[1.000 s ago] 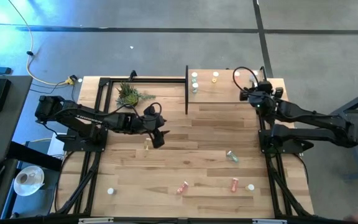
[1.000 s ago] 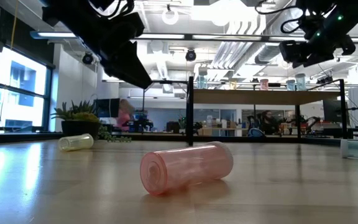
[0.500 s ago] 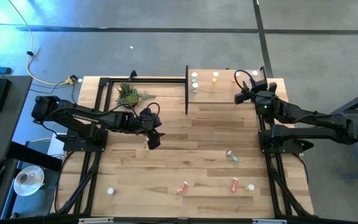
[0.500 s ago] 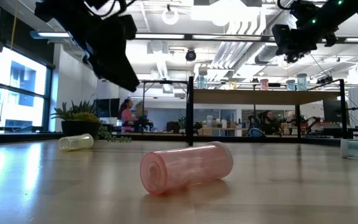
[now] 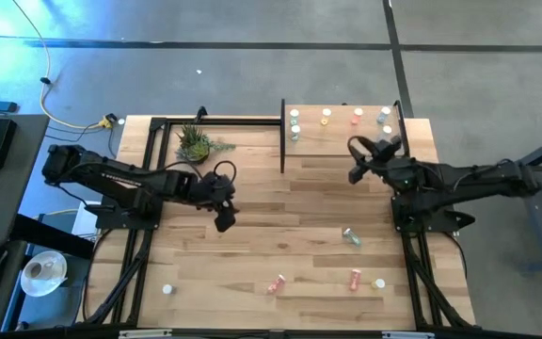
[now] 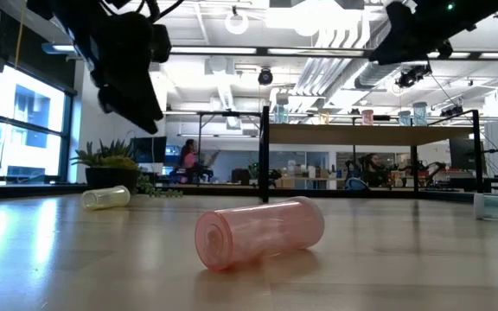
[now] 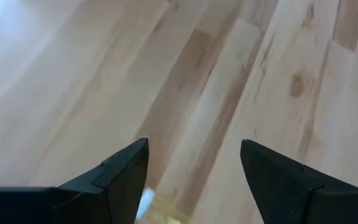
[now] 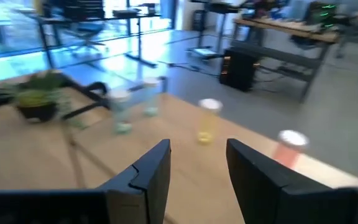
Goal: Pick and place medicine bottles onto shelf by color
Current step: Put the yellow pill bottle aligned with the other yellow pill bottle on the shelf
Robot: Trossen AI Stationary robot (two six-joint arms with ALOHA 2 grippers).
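The wooden bench [image 5: 280,226] carries the shelf [image 5: 342,139] at its far right, where several bottles stand: teal, yellow, orange-red. More bottles lie scattered on the near part of the bench. The left claw [image 5: 222,218] hangs above a yellow bottle [image 7: 160,211], fingers apart, empty. The right claw [image 5: 356,174] hovers just in front of the shelf, fingers apart, holding nothing.

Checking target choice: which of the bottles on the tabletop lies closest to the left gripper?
The yellow bottle, lying on its side right beneath the open left gripper; its white cap shows between the gripper's fingers in the left wrist view. The teal bottle and orange-red bottles lie much farther off.
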